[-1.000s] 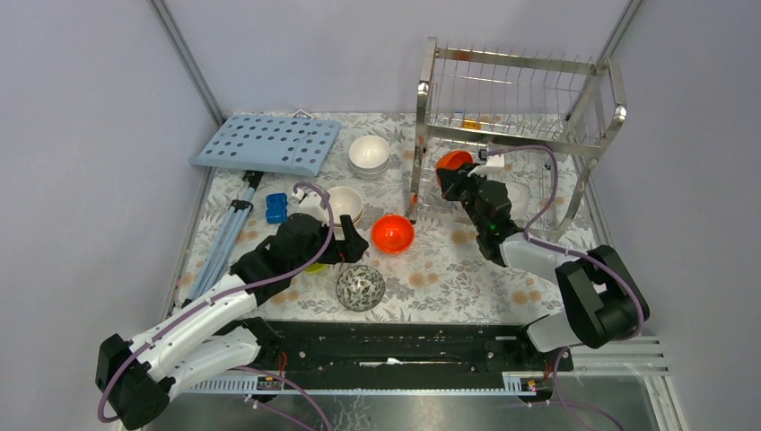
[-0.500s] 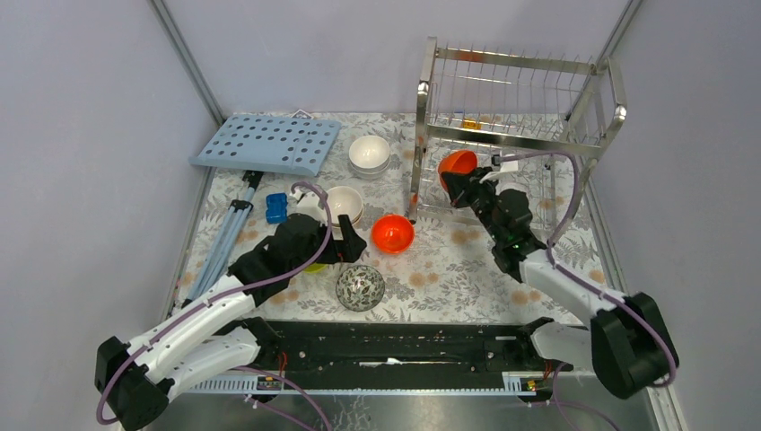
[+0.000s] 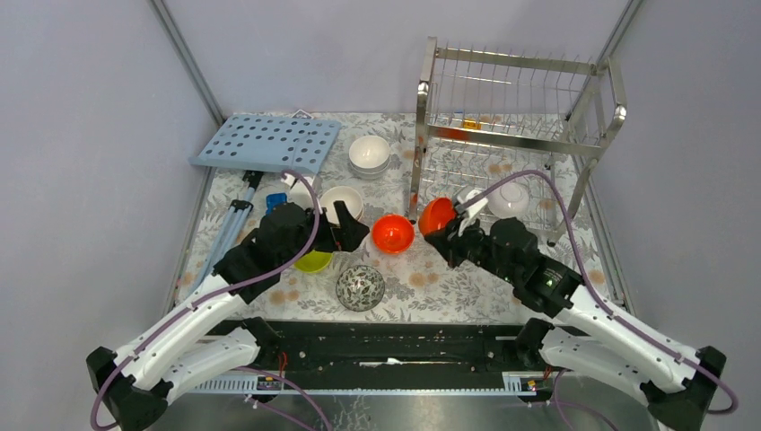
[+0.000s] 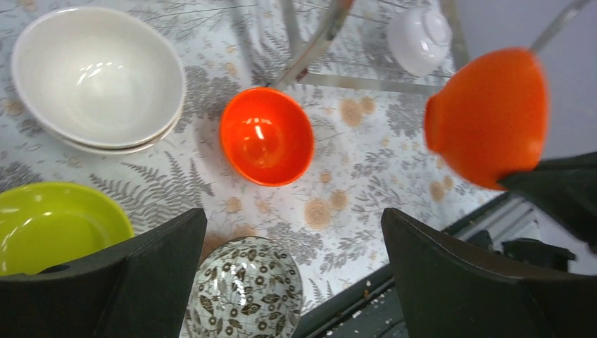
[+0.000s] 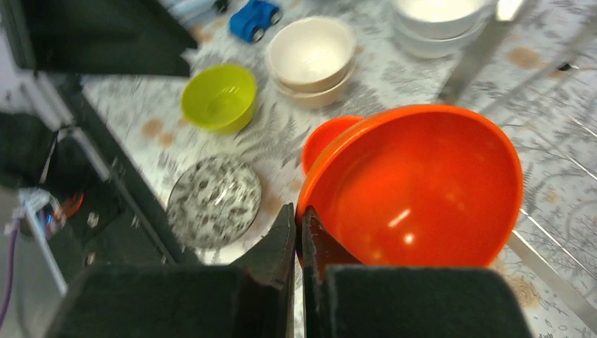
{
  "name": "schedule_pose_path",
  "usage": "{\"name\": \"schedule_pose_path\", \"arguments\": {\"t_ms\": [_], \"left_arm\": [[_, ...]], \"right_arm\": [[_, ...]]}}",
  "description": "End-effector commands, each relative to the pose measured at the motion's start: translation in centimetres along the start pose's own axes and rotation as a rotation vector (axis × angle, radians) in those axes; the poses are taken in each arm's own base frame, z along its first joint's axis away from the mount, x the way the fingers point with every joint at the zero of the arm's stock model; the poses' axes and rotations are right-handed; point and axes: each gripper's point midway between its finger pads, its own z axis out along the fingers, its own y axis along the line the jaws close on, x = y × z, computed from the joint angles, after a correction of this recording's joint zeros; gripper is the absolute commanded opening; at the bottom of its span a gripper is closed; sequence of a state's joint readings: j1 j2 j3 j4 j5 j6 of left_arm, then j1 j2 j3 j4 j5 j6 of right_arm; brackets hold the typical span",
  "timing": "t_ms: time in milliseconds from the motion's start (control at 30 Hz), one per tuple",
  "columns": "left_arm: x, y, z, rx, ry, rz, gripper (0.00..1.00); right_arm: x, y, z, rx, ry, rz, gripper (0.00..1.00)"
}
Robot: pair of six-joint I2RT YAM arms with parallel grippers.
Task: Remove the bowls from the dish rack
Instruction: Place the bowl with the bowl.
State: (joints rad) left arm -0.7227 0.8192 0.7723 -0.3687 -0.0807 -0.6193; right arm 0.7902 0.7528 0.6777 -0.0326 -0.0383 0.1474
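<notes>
Where the right jaws pinch the rim of a tilted orange bowl (image 5: pixel 422 183), it hangs just outside the dish rack's (image 3: pixel 511 144) front-left post, near a second orange bowl (image 3: pixel 392 233) on the counter (image 3: pixel 449 278); left jaws gape wide beside the lime-green bowl (image 3: pixel 314 261).

The right gripper (image 5: pixel 297 215) clamped the rim of the held orange-red bowl (image 5: pixel 422 190); a second orange-red bowl (image 5: pixel 325 137) lay partly hidden beneath it, near the speckled bowl (image 5: pixel 215 199).

Walled in plain lilac-grey walls (image 3: pixel 90 135), evenly lit. Framed by slanted aluminium posts (image 3: pixel 186 58) at the far corners. Floored with a worktop (image 3: pixel 422 292) in pale fern-and-flower print, edged along the near side by a black strip (image 3: pixel 359 341).
</notes>
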Motion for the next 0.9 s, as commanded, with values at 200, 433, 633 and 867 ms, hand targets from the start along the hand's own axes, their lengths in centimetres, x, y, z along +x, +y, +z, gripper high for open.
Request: {"name": "schedule_pose_path", "arguments": {"t_ms": [200,433,633,867], "left_arm": [[-2.5,-6.6,-3.9,0.266,0.079,0.135,0.99],[1.7,-7.9,-4.1,0.207,0.240,0.287,0.99],[4.4,-8.1,-2.9,0.160,0.320,0.344,0.98],[5.2,-8.5,-0.7,0.133,0.342,0.352,0.90]], "right_arm": [[5.0,6.0,-2.7,-0.035,0.314,-0.543,0.00],[7.0,8.4,-1.6,-0.114,0.415,-0.740,0.00],[7.3,10.0,-1.1,-0.153,0.433,-0.809,0.00],[7.1,11.2,-0.7,-0.163,0.415,-0.824,0.00]]}}
